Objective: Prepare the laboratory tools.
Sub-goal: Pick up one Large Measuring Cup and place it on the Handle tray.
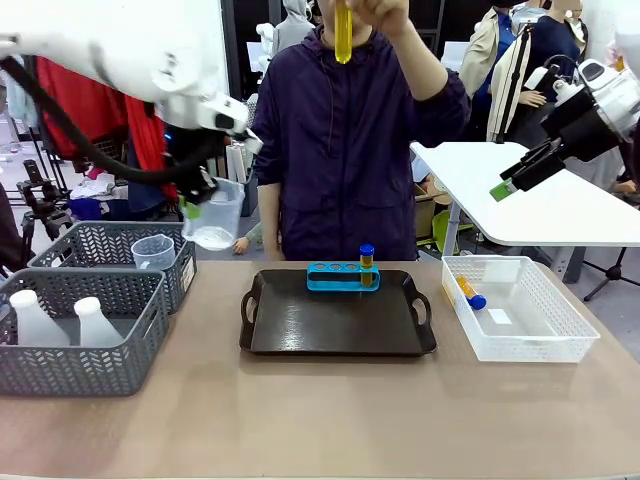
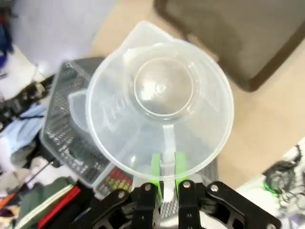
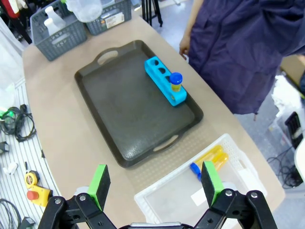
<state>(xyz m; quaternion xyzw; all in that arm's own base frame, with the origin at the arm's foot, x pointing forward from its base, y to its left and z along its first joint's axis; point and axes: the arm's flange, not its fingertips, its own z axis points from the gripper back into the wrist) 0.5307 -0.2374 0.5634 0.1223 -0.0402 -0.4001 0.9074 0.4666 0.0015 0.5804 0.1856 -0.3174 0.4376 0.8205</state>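
**Beaker up in L jaws; R jaws open and idle**

L jaws: shut tight on the handle of a clear beaker (image 2: 159, 100). The green pads (image 2: 155, 167) pinch the handle from both sides. Front view has the beaker in the air, tilted, above the rear grey basket (image 1: 110, 240) at the counter's (image 1: 320, 420) left end. A 2nd clear beaker (image 1: 153, 252) stands upright in that basket. The front grey basket (image 1: 80, 375), nearer the robot, has 2 white flasks (image 1: 30, 320), side by side.

R jaws: wide open, nothing between the pads (image 3: 101, 180). They hang high on the right, above the white basket (image 1: 520, 345).

Dark tray (image 1: 340, 325) sits mid-counter. A blue rack (image 1: 335, 275) lies along its far edge. One blue-capped tube (image 1: 367, 262) stands in the rack's right-end hole; the other holes look empty. The white basket sits just right of the tray. At least one capped tube (image 1: 470, 293) of amber liquid lies flat in its far left corner; the R wrist view hints at 2, can't tell for sure.

Person stands at the far side, hand (image 1: 385, 12) raised, holding another tube (image 1: 343, 35) of yellow liquid upright. Its top is hidden by the fingers.
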